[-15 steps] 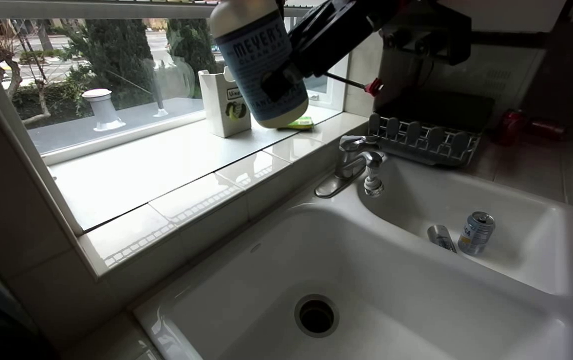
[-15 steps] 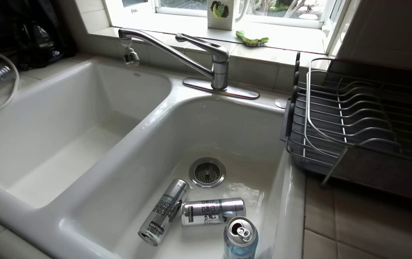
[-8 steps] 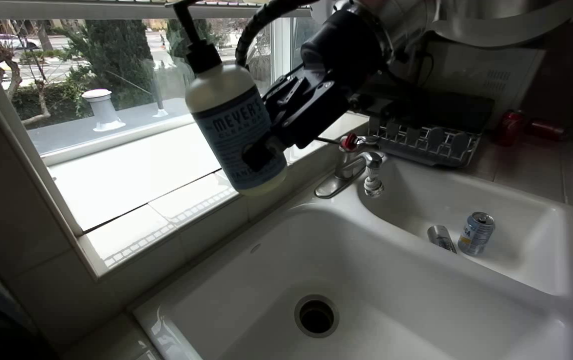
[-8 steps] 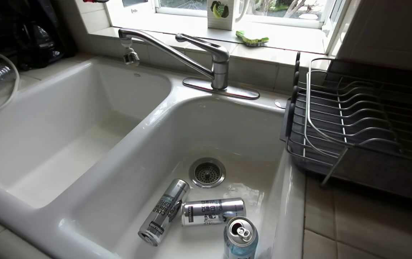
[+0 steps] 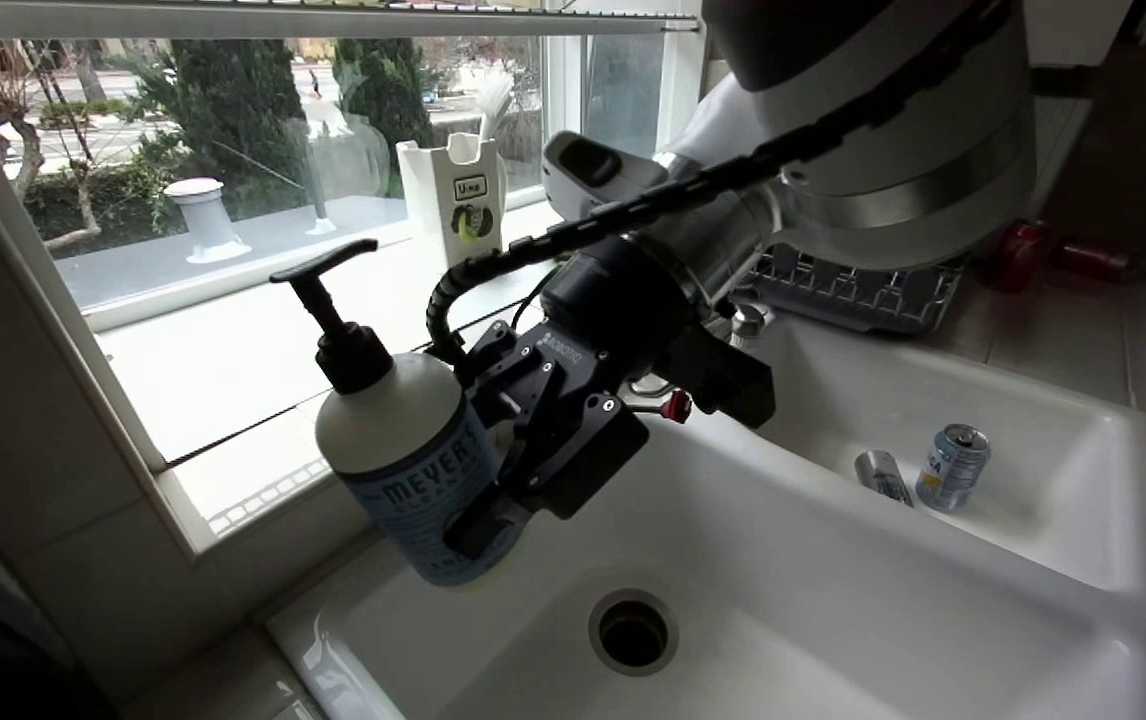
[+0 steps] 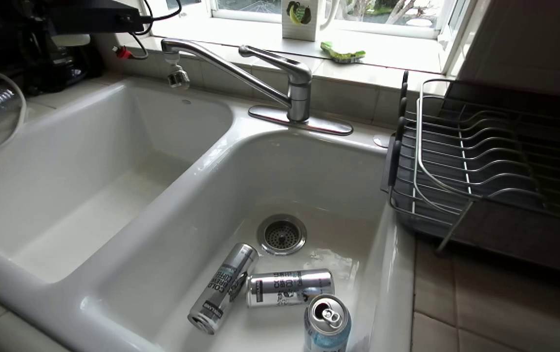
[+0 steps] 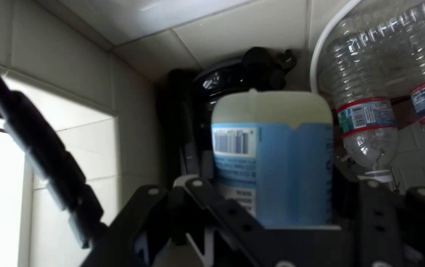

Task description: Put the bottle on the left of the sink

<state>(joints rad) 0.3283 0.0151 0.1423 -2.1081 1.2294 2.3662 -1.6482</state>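
Observation:
The bottle (image 5: pixel 388 430) is whitish with a blue label and a black pump head. In an exterior view it is tilted, pump leaning left, in the air before the window ledge over the left part of the large basin. My gripper (image 5: pixel 491 450) is shut around its labelled body; the far finger is mostly hidden. In the wrist view the bottle (image 7: pixel 275 155) sits between the fingers. The white double sink shows in both exterior views (image 5: pixel 833 490) (image 6: pixel 148 215). In an exterior view part of the arm's camera and cable (image 6: pixel 123 53) shows at upper left.
A chrome faucet (image 6: pixel 299 93) stands at the back, with a dish rack (image 6: pixel 461 161) to its right. Several cans (image 6: pixel 290 288) lie in a basin. A white container (image 5: pixel 453 205) stands on the ledge. Plastic water bottles (image 7: pixel 364 111) and a shiny black object (image 7: pixel 227 78) lie beyond the held bottle.
My gripper has carried the bottle down and to the left, from in front of the window to over the basin's left edge. The arm's camera and cable have come into an exterior view.

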